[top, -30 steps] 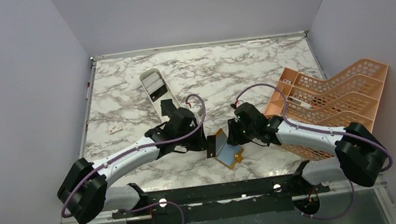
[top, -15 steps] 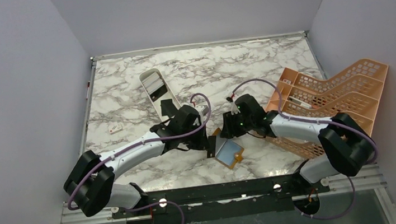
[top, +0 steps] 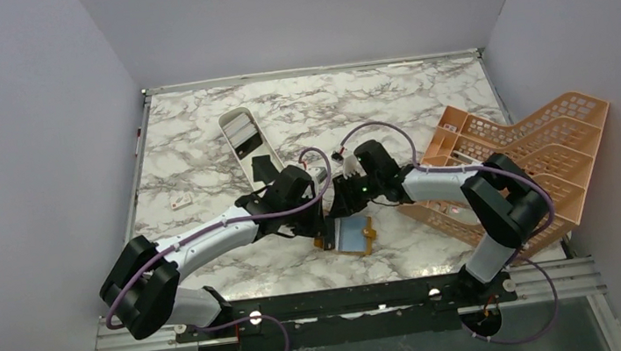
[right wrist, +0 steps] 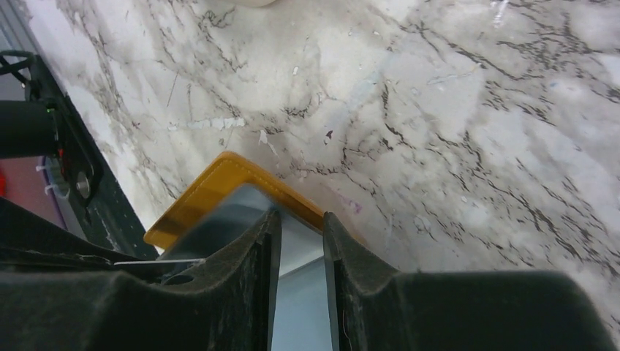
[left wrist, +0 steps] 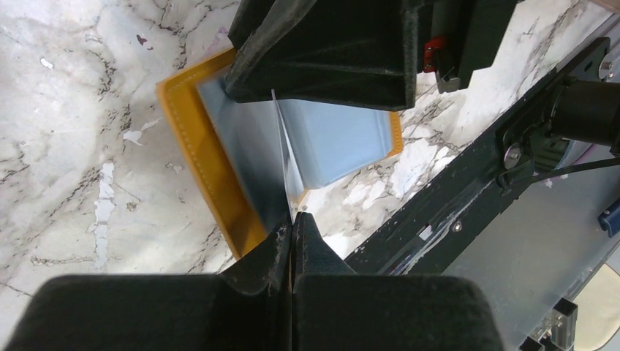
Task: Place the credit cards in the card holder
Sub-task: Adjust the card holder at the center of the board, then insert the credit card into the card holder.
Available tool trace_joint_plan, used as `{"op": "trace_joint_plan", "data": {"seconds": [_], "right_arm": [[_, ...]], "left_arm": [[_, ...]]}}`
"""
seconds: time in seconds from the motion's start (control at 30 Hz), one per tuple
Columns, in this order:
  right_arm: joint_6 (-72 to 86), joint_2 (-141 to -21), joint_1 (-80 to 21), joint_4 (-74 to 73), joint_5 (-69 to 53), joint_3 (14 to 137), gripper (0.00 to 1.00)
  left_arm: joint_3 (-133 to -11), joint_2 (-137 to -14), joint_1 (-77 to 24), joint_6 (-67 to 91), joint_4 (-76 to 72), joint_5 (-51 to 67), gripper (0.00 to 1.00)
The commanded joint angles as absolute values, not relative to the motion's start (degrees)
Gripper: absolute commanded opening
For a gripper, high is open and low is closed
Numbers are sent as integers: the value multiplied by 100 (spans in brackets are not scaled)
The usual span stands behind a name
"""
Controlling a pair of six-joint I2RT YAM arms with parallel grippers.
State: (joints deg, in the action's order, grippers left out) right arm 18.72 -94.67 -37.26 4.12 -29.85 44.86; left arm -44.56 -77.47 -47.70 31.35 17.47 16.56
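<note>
The orange-tan card holder (top: 369, 236) lies open on the marble near the front edge, with its pale blue plastic sleeves showing inside. My left gripper (top: 323, 227) is at its left edge, shut on a thin card (left wrist: 284, 161) that stands on edge over the holder (left wrist: 196, 157). My right gripper (top: 346, 208) is at the holder's far edge, fingers a little apart and empty, tips down on the holder (right wrist: 212, 183) over the pale blue sleeves (right wrist: 298, 292). In the left wrist view the right gripper (left wrist: 329, 51) hides the holder's far side.
A long white oval tray (top: 242, 135) with more cards stands at the back, a black card (top: 264, 167) next to it. A large orange lattice rack (top: 517, 161) fills the right side. A small white piece (top: 180, 202) lies far left. The black front rail (top: 348, 299) runs close by.
My right gripper has swung left and come down onto the holder. The holder has turned and slid a little left, lying squarer to the table edge. The left gripper has barely moved.
</note>
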Motion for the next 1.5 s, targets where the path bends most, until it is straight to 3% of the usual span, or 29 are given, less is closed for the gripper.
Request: {"op": "trace_joint_plan", "data": {"seconds": [0.0, 0.13, 0.33, 0.6, 0.83, 1.07, 1.47], "right_arm": [[1694, -9749, -3744, 686, -3746, 4696, 33], [1693, -9726, -3746, 485, -3558, 4751, 33], [2140, -9086, -3744, -972, -1888, 5048, 38], [3103, -8041, -3744, -2274, -664, 4912, 38], [4632, -7007, -3843, -2407, -324, 4023, 43], [5035, -6730, -4127, -2384, -21, 3713, 49], [4589, -7276, -4201, -1950, 37, 3446, 28]], "left_arm": [[-4415, -7659, -4787, 3017, 1722, 1782, 0], [-4412, -7741, -4782, 2963, 1764, 1716, 0], [-4440, -7811, -4788, 2944, 1759, 1691, 0], [-4456, -7916, -4790, 2918, 1763, 1688, 0], [-4564, -7967, -4785, 2892, 1766, 1685, 0], [-4712, -8098, -4788, 2942, 1703, 1829, 0], [-4813, -8445, -4773, 3012, 1469, 2066, 0]]}}
